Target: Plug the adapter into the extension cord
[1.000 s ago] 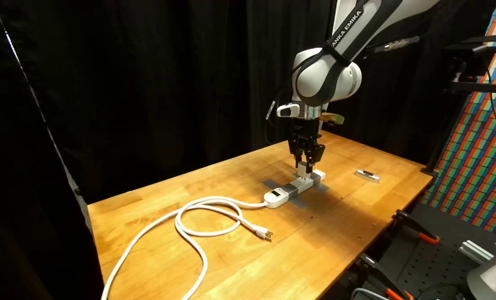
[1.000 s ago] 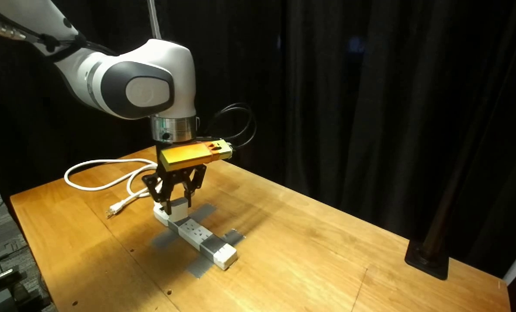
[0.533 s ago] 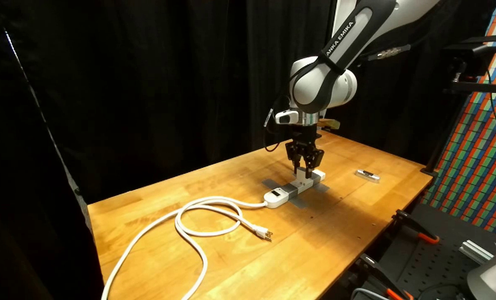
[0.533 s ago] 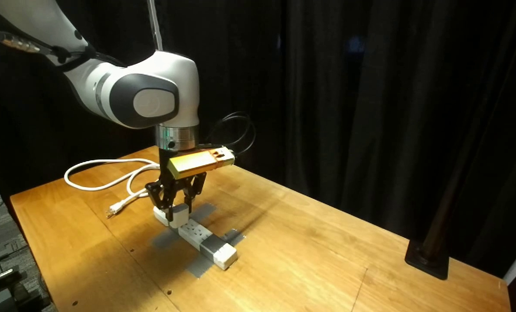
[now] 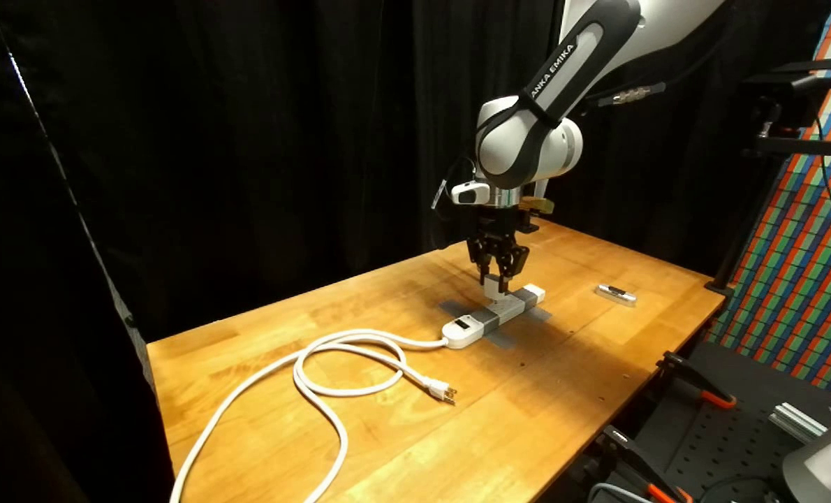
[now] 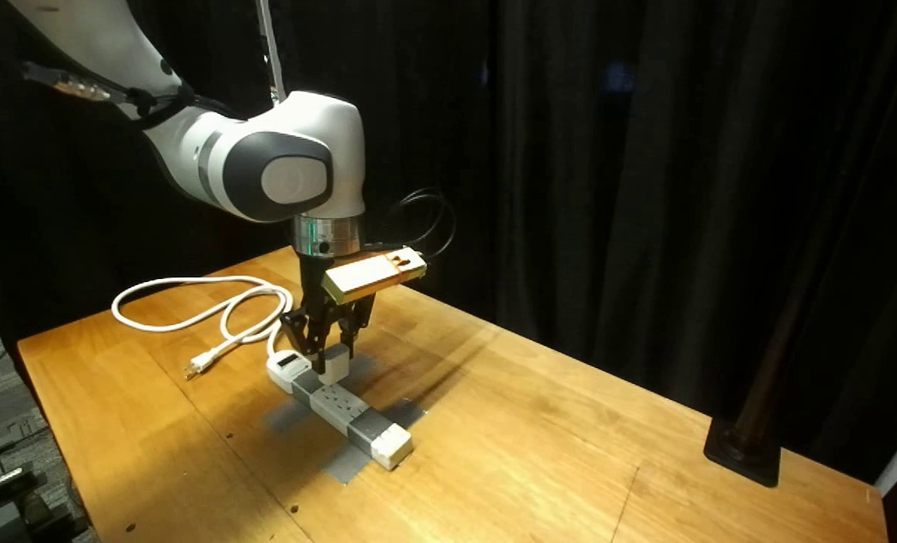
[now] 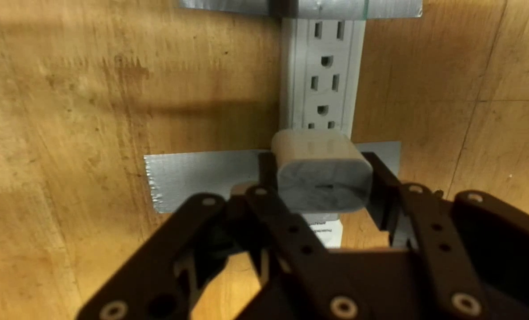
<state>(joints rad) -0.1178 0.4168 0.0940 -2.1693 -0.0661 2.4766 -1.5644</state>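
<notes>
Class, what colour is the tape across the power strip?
The tape is silvery grey; it shows best in the wrist view.

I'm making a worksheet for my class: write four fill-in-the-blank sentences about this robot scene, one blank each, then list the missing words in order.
1. At the end of the arm, a black ____ holds the adapter.
2. Bands of gray ____ cross the strip and reach onto the table.
3. The cable ends in a ____ with metal prongs.
4. The curtain behind the table is coloured ____.

Missing words: gripper; tape; plug; black.
</notes>
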